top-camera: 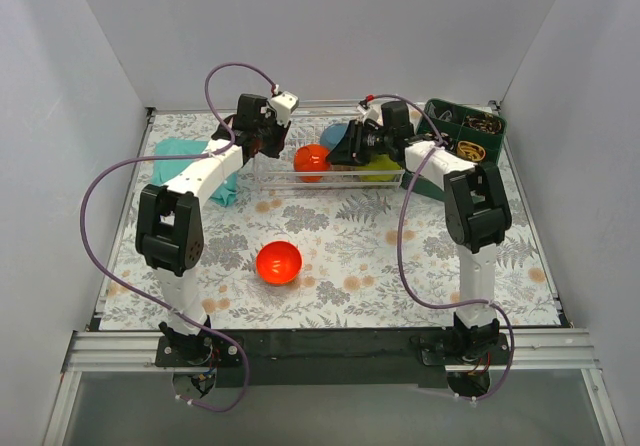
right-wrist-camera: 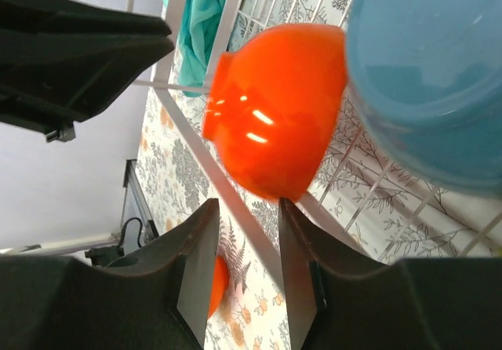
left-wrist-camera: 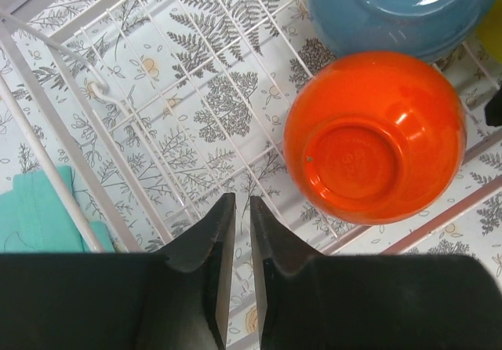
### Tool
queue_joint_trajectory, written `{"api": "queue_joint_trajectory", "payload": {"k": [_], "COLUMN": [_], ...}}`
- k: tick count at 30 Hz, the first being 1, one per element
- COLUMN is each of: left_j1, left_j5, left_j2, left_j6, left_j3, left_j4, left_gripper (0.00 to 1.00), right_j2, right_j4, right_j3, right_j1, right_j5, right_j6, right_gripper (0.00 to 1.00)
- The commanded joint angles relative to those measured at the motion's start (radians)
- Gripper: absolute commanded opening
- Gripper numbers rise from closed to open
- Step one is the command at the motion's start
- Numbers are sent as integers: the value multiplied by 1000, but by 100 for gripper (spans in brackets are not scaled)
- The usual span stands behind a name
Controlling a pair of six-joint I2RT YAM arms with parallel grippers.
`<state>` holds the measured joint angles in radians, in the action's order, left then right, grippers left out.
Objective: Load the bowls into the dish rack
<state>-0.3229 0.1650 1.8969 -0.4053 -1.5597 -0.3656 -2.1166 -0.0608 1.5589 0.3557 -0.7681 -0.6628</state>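
The white wire dish rack [top-camera: 270, 179] stands at the back middle of the table. An orange bowl [top-camera: 311, 161] lies in it, bottom up [left-wrist-camera: 372, 138], tilted against a blue bowl [left-wrist-camera: 400, 12]; a lime-green bowl [top-camera: 380, 172] sits further right. A red-orange bowl [top-camera: 278, 262] stands alone on the table, rim up. My left gripper [left-wrist-camera: 242, 199] hovers over the rack's left part, shut and empty. My right gripper [right-wrist-camera: 247, 202] is open with nothing between its fingers, its tips just short of the orange bowl [right-wrist-camera: 274, 114]. The other bowls are in view.
A crumpled teal cloth [top-camera: 195, 156] lies left of the rack, under the left arm. A dark green compartment tray [top-camera: 465, 131] of small items sits at the back right. White walls close in the table on three sides.
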Motion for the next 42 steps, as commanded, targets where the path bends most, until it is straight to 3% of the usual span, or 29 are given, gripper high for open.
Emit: {"api": "queue_joint_trajectory", "payload": {"k": [1,6,13,17,19,24,28,42], "left_j1": [-4,-4,-4,-4,-4,-4,-4,-11], "left_j5": [7,-13,-21,5,7,34,31,34], "left_j2": [-82,-139,-202,-182,-147,-90,-29,174], "left_j6": [-15,-13,8,-7,-26,-69,-67,-95], "left_j3": [38,67,128,145,130,83,46,-100], "left_j4": [65,96,125,148,154,172,182,194], "left_gripper": [15,24,33,38,38,33,18,17], "right_j2": [132,228,313,261,215,118,64,-62], "right_j4": [128,329,400,401,400,435,455,509], "right_j3": [26,61,36,87,122,234,262,332], "right_j1": [6,6,8,8,11,29,42,60], "right_j5": [58,187,357,446,463,486,490,518], "right_j6": [167,340,525,658,702,813,821,865], "right_gripper": [45,47,43,9,1,1,1,1]}}
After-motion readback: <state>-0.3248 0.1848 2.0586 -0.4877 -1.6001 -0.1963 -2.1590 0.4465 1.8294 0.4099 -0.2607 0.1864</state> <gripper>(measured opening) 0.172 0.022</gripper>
